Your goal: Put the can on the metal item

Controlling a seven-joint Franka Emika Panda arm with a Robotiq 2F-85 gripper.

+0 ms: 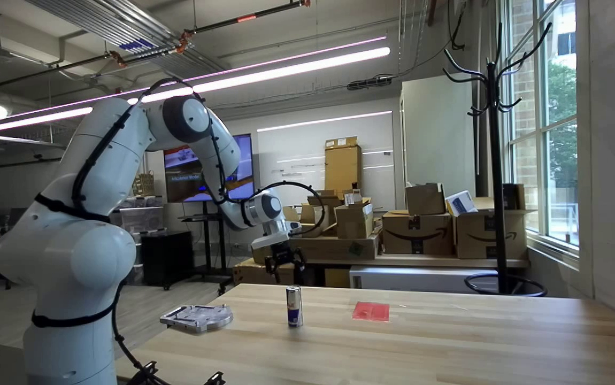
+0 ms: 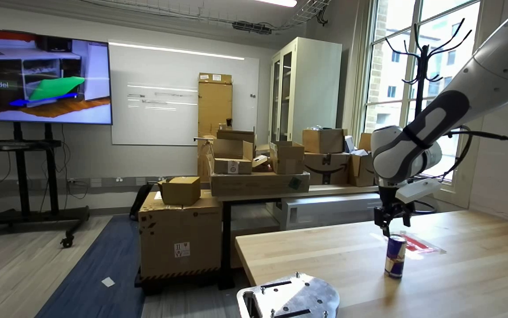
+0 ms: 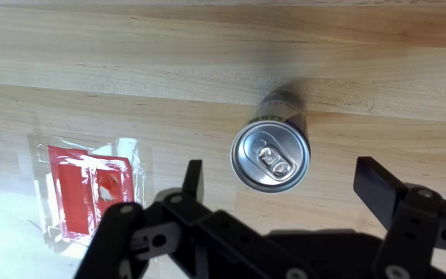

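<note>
The can (image 1: 294,307) stands upright on the wooden table in both exterior views (image 2: 395,257). It is slim, dark blue and silver. The wrist view looks down on its silver top and pull tab (image 3: 271,157). The metal item (image 1: 199,317) is a low, flat silvery plate at the table's edge on the robot base's side. It also shows in an exterior view (image 2: 296,295), cut off at the bottom, and is out of the wrist view. My gripper (image 1: 287,267) is open and empty above the can (image 2: 396,226). In the wrist view its spread fingers (image 3: 279,180) lie either side of the can's top, apart from it.
A flat red object in clear plastic (image 3: 76,197) lies on the table beside the can, also in both exterior views (image 1: 370,311). The wooden table (image 1: 446,347) carries these things. Cardboard boxes (image 2: 181,240) and a coat stand (image 1: 494,160) stand beyond its far edge.
</note>
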